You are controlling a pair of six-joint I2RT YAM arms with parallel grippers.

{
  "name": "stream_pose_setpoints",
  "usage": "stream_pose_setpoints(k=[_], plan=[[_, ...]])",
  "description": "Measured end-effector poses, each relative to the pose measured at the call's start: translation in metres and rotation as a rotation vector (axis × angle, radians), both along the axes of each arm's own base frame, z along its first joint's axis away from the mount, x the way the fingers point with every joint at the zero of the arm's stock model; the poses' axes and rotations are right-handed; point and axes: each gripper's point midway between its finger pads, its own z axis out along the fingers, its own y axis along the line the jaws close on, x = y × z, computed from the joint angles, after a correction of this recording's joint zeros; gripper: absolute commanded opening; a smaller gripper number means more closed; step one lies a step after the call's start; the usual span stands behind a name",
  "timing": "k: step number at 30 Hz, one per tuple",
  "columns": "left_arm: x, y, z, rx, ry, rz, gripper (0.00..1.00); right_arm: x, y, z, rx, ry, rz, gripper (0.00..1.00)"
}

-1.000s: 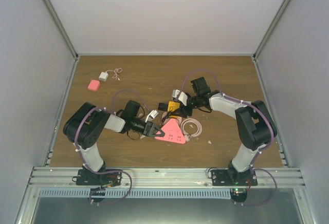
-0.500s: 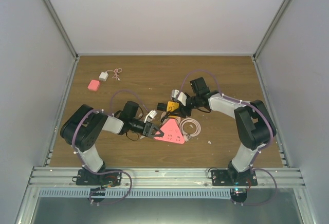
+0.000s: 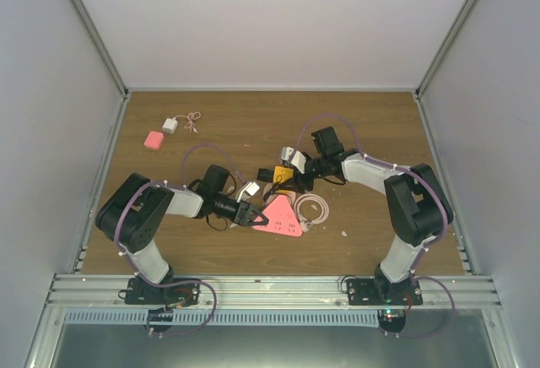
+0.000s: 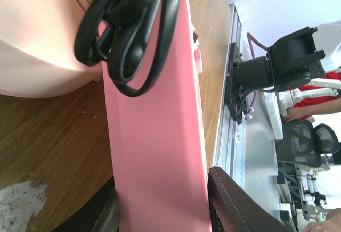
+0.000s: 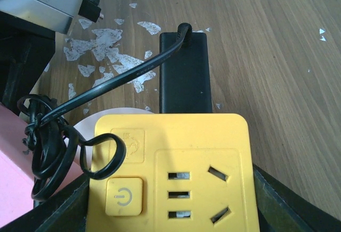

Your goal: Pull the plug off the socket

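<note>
**Desk.** A brown wood-grain desk [image 3: 371, 123] carries all the items. The working cluster lies at centre frame in the top view.

**Pink strip.** A pink triangular plastic power strip [image 3: 281, 216] lies just below centre. The left claw [image 3: 251, 214] is clenched on its edge, and the left wrist view shows the pink body pinched between both fingers.

**Socket.** A yellow square plastic socket block [image 5: 170, 163] fills the lower half of the right wrist view. The right claw [image 3: 292, 175] is grasping it, one dark finger on either flank. In the top view it sits just above the strip's apex.

**Plug.** A black rectangular plug [image 5: 184, 75] butts against the far face of the socket block, at upper centre of the right wrist view. No gap is visible between them.

**Cable.** A thin black cable [image 5: 48, 136] runs from the plug's far end to a coil at lower left, over the pink strip.

**Strays.** A small pink block [image 3: 153, 139] and a small white charger [image 3: 171, 125] lie upper left, well apart from the work.

**Progress.** Both holds appear set, but the plug looks seated. In my judgement, the pull itself is not yet done.
</note>
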Motion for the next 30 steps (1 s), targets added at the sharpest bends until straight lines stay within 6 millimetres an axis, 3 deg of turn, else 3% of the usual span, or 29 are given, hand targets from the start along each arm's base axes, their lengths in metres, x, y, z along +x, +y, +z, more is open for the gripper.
stream_pose_setpoints(k=[14, 16, 20, 22, 25, 30], plan=[[0.0, 0.0, -0.001, 0.033, -0.048, -0.012, 0.02, 0.0, 0.0, 0.0, 0.0, 0.003, 0.002, 0.06], [0.0, 0.0, -0.001, 0.031, -0.037, -0.013, 0.15, 0.0, 0.0, 0.0, 0.0, 0.003, 0.001, 0.06], [0.003, -0.001, -0.002, 0.012, 0.001, -0.02, 0.52, 0.002, -0.001, 0.0, -0.01, 0.001, -0.006, 0.06], [0.005, -0.002, 0.0, -0.015, -0.011, -0.03, 0.61, 0.004, -0.002, -0.001, -0.019, -0.001, -0.018, 0.06], [0.009, -0.005, 0.009, -0.066, -0.061, -0.047, 0.68, 0.01, -0.004, -0.002, -0.035, -0.007, -0.048, 0.06], [0.012, -0.008, 0.008, -0.098, -0.067, -0.053, 0.69, 0.015, -0.006, -0.002, -0.048, -0.016, -0.074, 0.06]])
